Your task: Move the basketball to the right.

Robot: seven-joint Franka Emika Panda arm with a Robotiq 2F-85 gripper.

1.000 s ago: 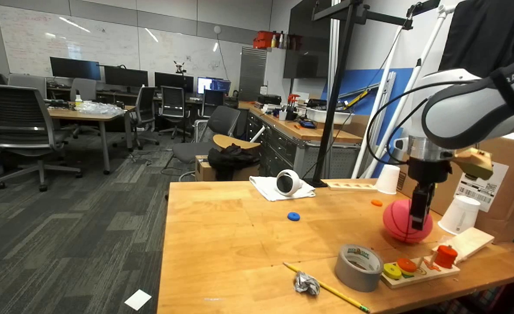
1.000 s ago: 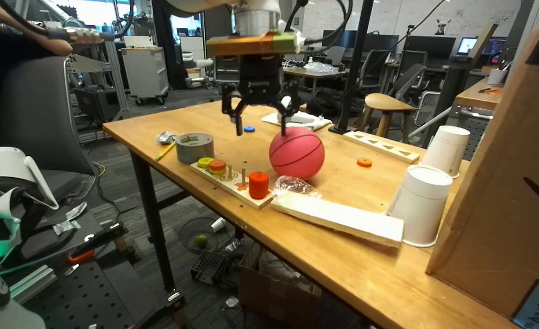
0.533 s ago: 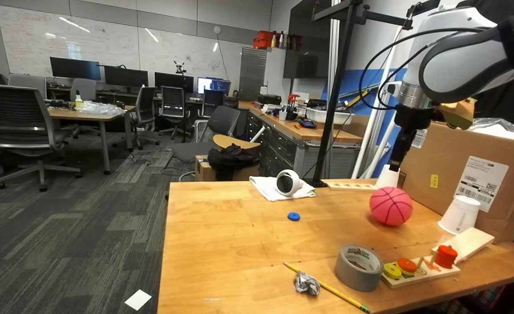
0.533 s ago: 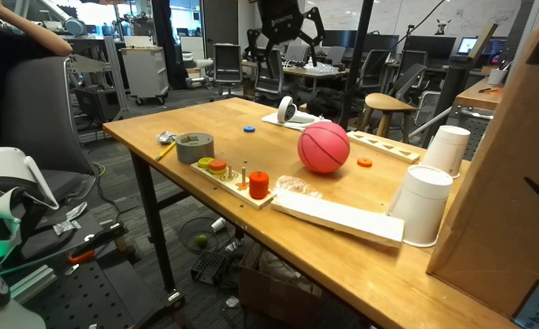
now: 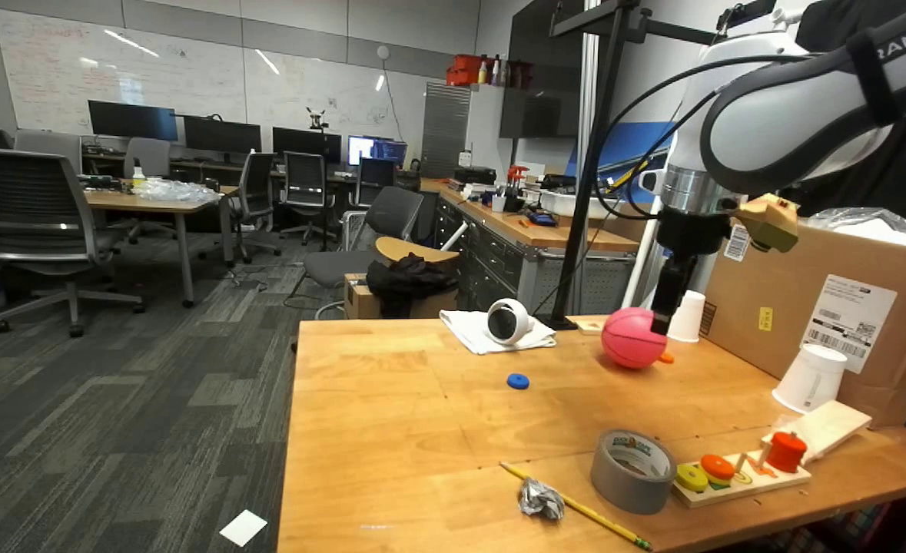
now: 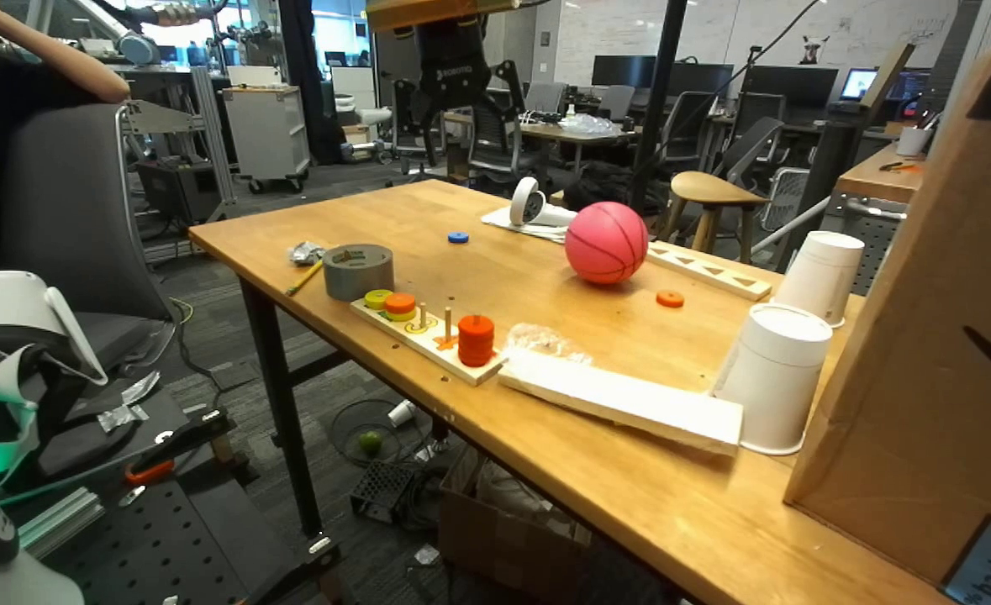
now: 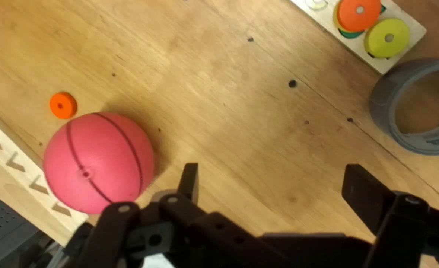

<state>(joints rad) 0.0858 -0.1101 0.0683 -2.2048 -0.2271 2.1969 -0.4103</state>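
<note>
The basketball is a pinkish-red ball with dark lines; it shows in both exterior views (image 5: 628, 339) (image 6: 607, 244) and sits on the table's back part. In the wrist view the ball (image 7: 96, 163) lies at the left, outside the jaws. It overlaps the edge of a wooden strip there; whether they touch I cannot tell. My gripper (image 7: 271, 167) is open, with only bare wood seen between its fingers. In an exterior view the gripper (image 6: 474, 139) hangs in the air above the table, apart from the ball. In an exterior view a fingertip (image 5: 662, 322) overlaps the ball's right edge.
A wooden strip with triangular cutouts (image 6: 705, 270) and an orange disc (image 6: 670, 298) lie near the ball. White cups (image 6: 777, 378) and a cardboard box (image 5: 775, 307) stand at one side. A grey tape roll (image 5: 633, 472), peg toy (image 5: 745, 480) and white headset (image 5: 508, 321) are also there.
The ball has rolled away from the peg toy toward the headset and wooden strip. The gripper has risen off the ball, then shifted; it stays open.
</note>
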